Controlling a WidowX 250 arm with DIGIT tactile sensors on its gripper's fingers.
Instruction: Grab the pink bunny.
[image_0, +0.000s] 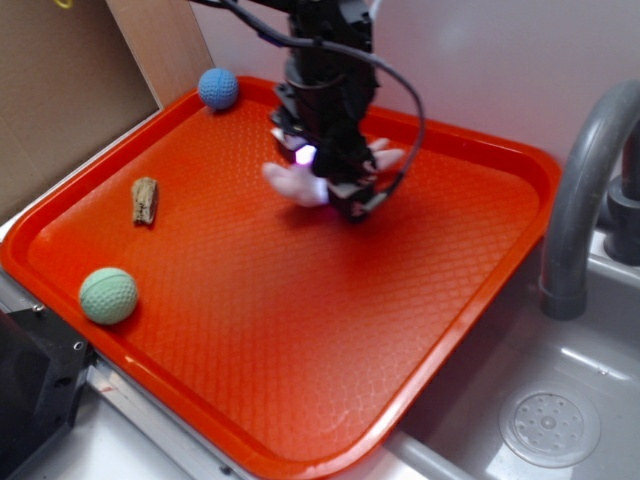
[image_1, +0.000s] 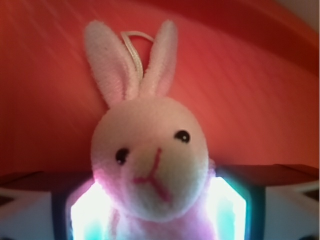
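A large orange plastic tray (image_0: 250, 360) with a fine diamond texture lies on a counter, seen from above and slightly to one side. At the far left, near the tray's front corner, sits a pale green dimpled ball (image_0: 108, 295). Just behind it, well apart, a small brown chunk of wood (image_0: 146, 200) lies flat on the tray. Further back, at the tray's rear rim, rests a blue dimpled ball (image_0: 218, 88), close to a sheet of brown cardboard (image_0: 60, 90) leaning behind the tray.

Toward the middle rear of the tray, the black robot arm comes down from above, a dark cable looping off its right side. Its gripper (image_0: 322, 182) is low over the tray surface and closed around the pink bunny (image_0: 298, 182), whose pale limbs and ears poke out to the left and right of the black fingers. A small violet-white light glows at the gripper.

The wrist camera looks straight at the bunny (image_1: 150, 165): a whitish face with two black bead eyes, a pink stitched nose and mouth, two upright ears and a thin white hanging loop (image_1: 136, 42) between them. The gripper's fingers (image_1: 235, 200) press against its body on both sides, brightly lit.

At the far right, a grey curved tap (image_0: 580, 190) stands over a grey sink (image_0: 560, 420) with a round drain (image_0: 550, 428).
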